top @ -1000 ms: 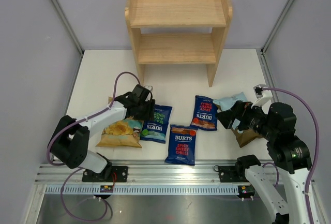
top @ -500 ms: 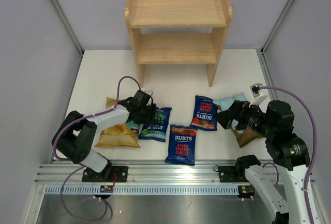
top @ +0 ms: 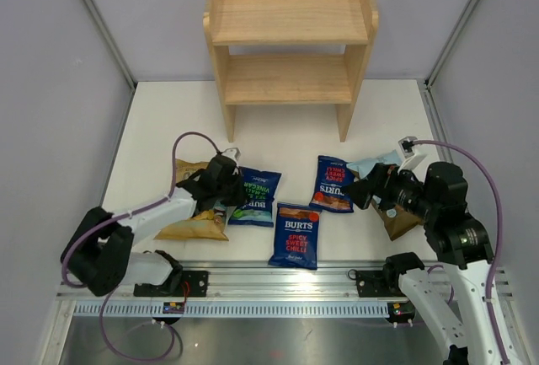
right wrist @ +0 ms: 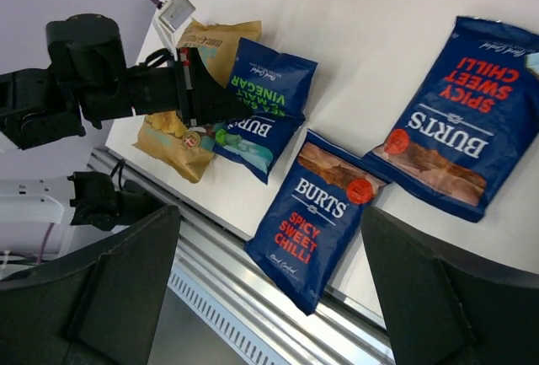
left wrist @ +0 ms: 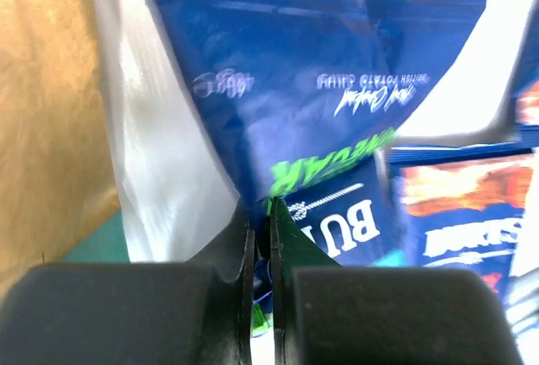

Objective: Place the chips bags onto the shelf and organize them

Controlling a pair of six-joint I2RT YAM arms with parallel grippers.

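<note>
Since the left gripper (left wrist: 261, 213) is clenched on only a thin fold at the edge of the small dark-blue crinkly bag with green lettering (left wrist: 320, 120), the likeliest trouble is the slick foil sliding out of the pinch once the bag's whole weight hangs from it. That bag sits on the white table (top: 286, 133) near the front. It lies against the larger tan crinkly bag (top: 192, 226) and is well apart from the light natural-wood two-tier shelf (top: 286, 15). A carry that far gives a loose grip plenty of chance to fail. A limp bag hanging from one edge may also swing and catch a side panel or the raised top rim, then crumple or drop short. Lifting too low could drag the tan bag along, since the two touch. The right gripper (top: 362, 191) hovers with its fingers spread wide and nothing in them, near one red-lettered dark-blue bag (top: 333, 184) and the light-blue-and-brown bag (top: 396, 217). If both arms head for the shelf together, they could crowd each other.
</note>
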